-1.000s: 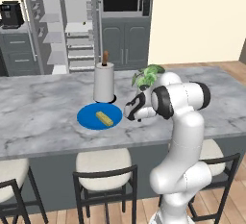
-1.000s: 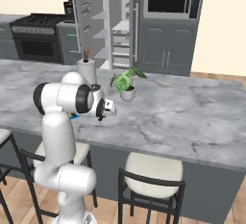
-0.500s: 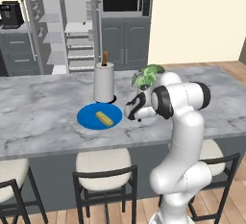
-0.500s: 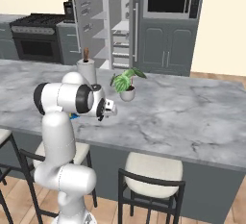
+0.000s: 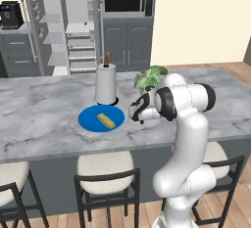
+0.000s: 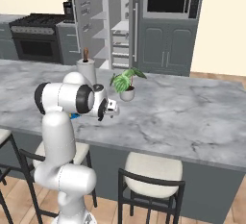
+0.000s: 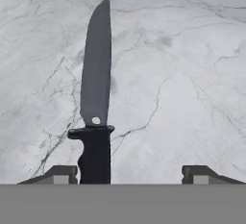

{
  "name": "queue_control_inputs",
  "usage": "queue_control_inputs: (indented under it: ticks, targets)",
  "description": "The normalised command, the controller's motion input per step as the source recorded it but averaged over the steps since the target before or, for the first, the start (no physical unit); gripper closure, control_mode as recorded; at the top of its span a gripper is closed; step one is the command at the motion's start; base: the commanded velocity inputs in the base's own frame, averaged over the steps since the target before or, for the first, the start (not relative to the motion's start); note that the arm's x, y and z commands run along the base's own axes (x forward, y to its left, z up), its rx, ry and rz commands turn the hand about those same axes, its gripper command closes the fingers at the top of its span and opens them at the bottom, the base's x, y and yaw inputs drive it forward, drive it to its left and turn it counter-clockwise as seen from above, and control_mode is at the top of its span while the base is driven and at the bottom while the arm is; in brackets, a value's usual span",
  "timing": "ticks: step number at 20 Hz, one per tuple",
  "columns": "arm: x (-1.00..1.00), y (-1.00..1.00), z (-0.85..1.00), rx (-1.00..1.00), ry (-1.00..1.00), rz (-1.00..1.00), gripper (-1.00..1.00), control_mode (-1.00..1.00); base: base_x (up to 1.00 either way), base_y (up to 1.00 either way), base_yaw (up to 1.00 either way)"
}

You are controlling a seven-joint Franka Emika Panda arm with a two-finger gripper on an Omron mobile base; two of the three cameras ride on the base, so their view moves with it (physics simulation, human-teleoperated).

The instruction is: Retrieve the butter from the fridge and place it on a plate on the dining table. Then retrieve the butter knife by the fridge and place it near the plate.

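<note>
Black, stiff butter knife (image 7: 96, 98) is shown on the marble worktop (image 7: 182, 74); best gripped by its handle, between spread fingers (image 7: 55, 174).

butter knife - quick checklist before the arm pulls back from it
1. Butter on the plate: ok.
2. Plate on the dining table: ok.
3. Gripper open: ok, fingertips set wide apart in the hand view.
4. Butter knife against the marble, blade pointing away from the hand: looks ok, though whether it rests fully on the top, cannot tell.
5. Handle free of the nearest fingertip: cannot tell, they sit very close.
6. Knife near the plate: cannot tell; the gripper is just beside the plate's rim.
</note>
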Motion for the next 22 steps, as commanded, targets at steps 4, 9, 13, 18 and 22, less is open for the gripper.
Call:
queue_control_inputs:
  ticks: [4,9,13,18,22]
  targets:
    - [0.06,0.24,0.12,0.00,0.00,0.00,-1.00,-1.00,0.00,0.00,0.00]
    - [0.00,0.05,0.22,0.00,0.00,-0.01,-1.00,-1.00,0.00,0.00,0.00]
    - [0.00,-0.04,0.12,0.00,0.06,-0.01,-1.00,-1.00,0.00,0.00,0.00]
    - [-0.17,0.00,0.50,0.00,0.06,0.00,-1.00,-1.00,0.00,0.00,0.00]
    - [-0.35,0.03,0.69,0.05,0.05,-0.03,-1.00,-1.00,0.00,0.00,0.00]
